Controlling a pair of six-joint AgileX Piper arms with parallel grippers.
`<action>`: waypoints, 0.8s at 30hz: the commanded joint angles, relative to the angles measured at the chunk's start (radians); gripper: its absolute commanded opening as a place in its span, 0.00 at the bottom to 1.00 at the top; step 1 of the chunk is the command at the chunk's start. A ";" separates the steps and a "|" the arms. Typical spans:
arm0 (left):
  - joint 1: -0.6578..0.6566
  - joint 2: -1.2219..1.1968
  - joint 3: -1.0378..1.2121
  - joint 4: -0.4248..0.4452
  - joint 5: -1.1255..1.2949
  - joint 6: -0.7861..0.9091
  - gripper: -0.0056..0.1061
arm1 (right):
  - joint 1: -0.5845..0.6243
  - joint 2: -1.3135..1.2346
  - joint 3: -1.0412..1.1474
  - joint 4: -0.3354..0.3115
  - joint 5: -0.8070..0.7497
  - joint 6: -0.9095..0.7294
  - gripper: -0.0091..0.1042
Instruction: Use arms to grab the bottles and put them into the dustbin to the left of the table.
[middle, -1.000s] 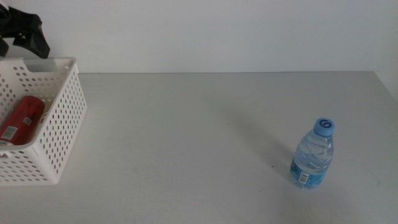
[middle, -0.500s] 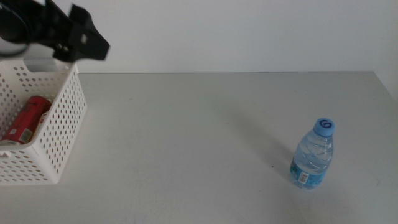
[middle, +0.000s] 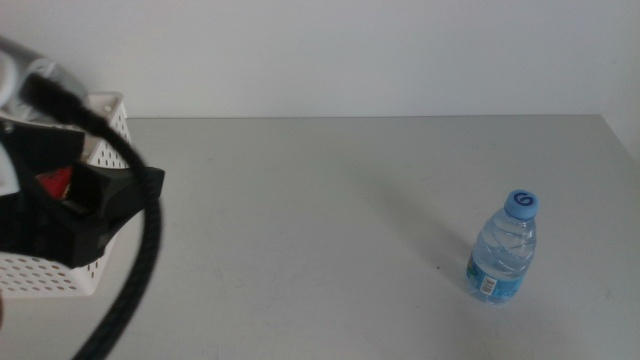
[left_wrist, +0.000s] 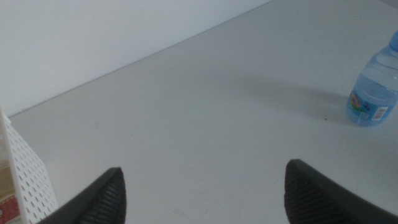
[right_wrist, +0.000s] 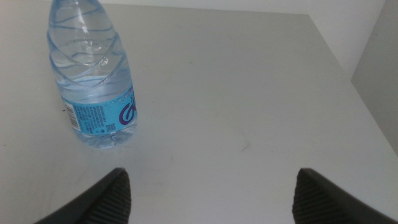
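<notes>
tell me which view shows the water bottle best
The right wrist view: the water bottle is close, its label readable, though its cap is cut off. The middle view shows it whole but small, standing at the table's right. The left wrist view catches most of it at the edge.

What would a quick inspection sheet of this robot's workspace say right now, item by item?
Surface: light-grey table, plain and flat.
Job's things: clear water bottle with blue cap stands upright at the right side; white perforated basket sits at the left, with a red can partly visible inside.
Clutter: nothing seen.
Grippers: left pincer open and empty, above the table beside the basket; right pincer open and empty, low beside the bottle, not touching it.
Cables: one thick black cable hangs across the left arm, in front of the basket.
Surroundings: plain white wall behind the table.
</notes>
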 joint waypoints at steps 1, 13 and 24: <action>-0.007 -0.065 0.001 0.016 -0.079 -0.039 0.80 | -0.005 -0.022 -0.001 -0.012 -0.062 -0.013 0.67; 0.077 -0.158 0.028 0.039 -0.080 -0.036 0.80 | -0.005 -0.022 -0.001 -0.012 -0.062 -0.013 0.67; 0.081 -0.156 0.028 0.014 -0.056 -0.036 0.80 | -0.005 -0.022 -0.001 -0.012 -0.062 -0.013 0.67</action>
